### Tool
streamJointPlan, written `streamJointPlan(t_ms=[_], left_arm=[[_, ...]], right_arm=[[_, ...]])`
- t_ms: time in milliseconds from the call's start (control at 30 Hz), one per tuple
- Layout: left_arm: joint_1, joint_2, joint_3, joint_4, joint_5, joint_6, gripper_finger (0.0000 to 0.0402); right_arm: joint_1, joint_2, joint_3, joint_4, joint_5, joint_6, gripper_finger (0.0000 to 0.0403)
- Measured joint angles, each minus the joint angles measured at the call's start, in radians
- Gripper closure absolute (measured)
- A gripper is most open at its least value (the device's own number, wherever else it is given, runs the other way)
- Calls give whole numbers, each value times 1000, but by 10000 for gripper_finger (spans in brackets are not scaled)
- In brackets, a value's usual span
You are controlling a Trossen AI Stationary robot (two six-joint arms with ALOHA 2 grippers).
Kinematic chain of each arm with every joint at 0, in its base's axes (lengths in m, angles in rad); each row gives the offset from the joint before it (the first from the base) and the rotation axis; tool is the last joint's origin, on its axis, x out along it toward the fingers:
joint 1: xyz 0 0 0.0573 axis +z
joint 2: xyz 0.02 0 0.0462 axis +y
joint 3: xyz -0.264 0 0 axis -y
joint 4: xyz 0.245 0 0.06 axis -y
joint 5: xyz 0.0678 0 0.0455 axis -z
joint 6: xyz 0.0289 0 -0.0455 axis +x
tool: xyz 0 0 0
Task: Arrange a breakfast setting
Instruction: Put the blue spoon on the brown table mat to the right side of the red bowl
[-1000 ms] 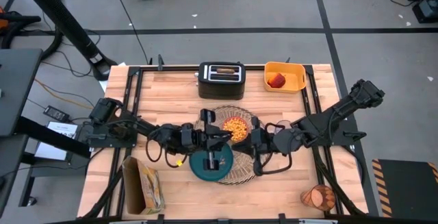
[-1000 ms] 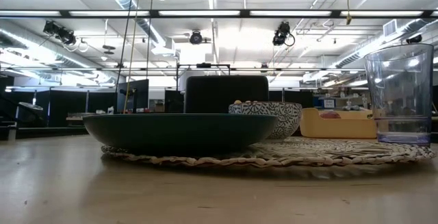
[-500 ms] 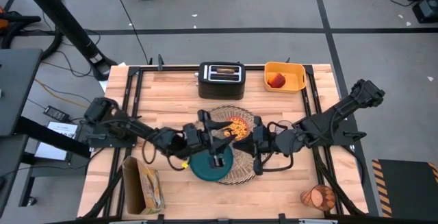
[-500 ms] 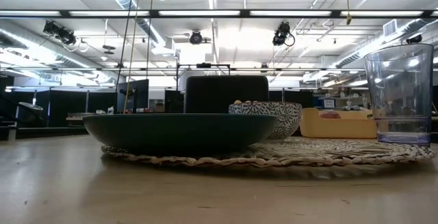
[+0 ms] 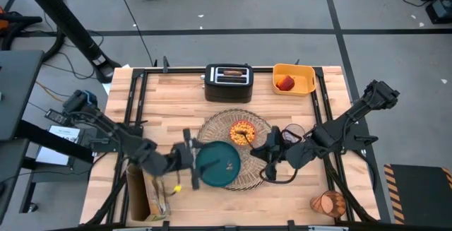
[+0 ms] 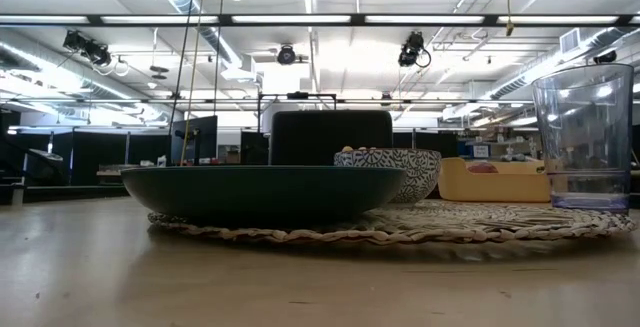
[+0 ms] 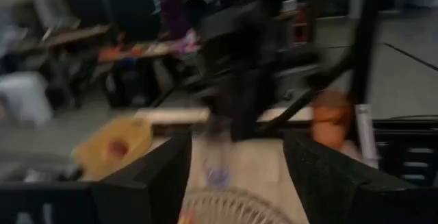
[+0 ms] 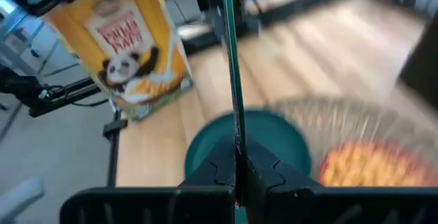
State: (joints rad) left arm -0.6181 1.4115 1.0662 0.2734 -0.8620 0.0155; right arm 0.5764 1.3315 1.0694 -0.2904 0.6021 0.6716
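The mat (image 5: 233,147) is crowded by the plate (image 5: 217,164), bowl (image 5: 243,132) and tumbler (image 5: 293,132), with the toaster (image 5: 228,83) and bin (image 5: 293,80) lining the far edge (cereal box (image 5: 146,192) near-left), leaving bare table (image 5: 173,104) far-left.

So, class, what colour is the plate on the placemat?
Dark teal plate, clearest in the high view.

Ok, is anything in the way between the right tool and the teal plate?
Nothing visible. The right tool, shut on the thin blue spoon, is at the placemat's right edge, with the plate directly ahead. The cereal bowl sits off to one side. The left tool is open beyond the plate.
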Motion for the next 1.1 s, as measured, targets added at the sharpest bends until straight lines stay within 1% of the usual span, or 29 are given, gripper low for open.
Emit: streamJointPlan(t_ms=[67,133,233,300,367,467,567,633,767,933,1000,1100], left_arm=[[22,-25,-99,29,10,-66,181],[41,-50,-212,108,59,-76,199],[76,-73,-360,316,200,-20,226],[98,-72,-436,407,287,32,239],[124,-71,-478,464,334,65,248],[160,-73,-501,464,342,79,252],[189,-72,-503,451,343,76,253],[207,-73,-502,432,343,76,253],[219,-72,-503,412,342,103,253],[218,-72,-503,398,344,109,253],[218,-72,-503,404,344,111,253],[223,-72,-503,403,344,113,253]], right_arm=[[10,0,-18,-34,-37,124,395],[26,1,-21,-90,-76,260,395],[49,1,-21,-183,-126,479,395],[52,-4,-21,-253,-212,623,395],[43,-12,-21,-326,-285,754,395],[31,-20,-21,-391,-385,934,395],[36,-21,-20,-373,-460,1094,395],[53,-18,-20,-357,-487,1196,395],[104,-17,-20,-354,-499,1367,395],[173,-13,-19,-412,-505,1545,395],[189,-9,-29,-421,-512,1560,395],[193,12,-62,-379,-500,1560,395]])
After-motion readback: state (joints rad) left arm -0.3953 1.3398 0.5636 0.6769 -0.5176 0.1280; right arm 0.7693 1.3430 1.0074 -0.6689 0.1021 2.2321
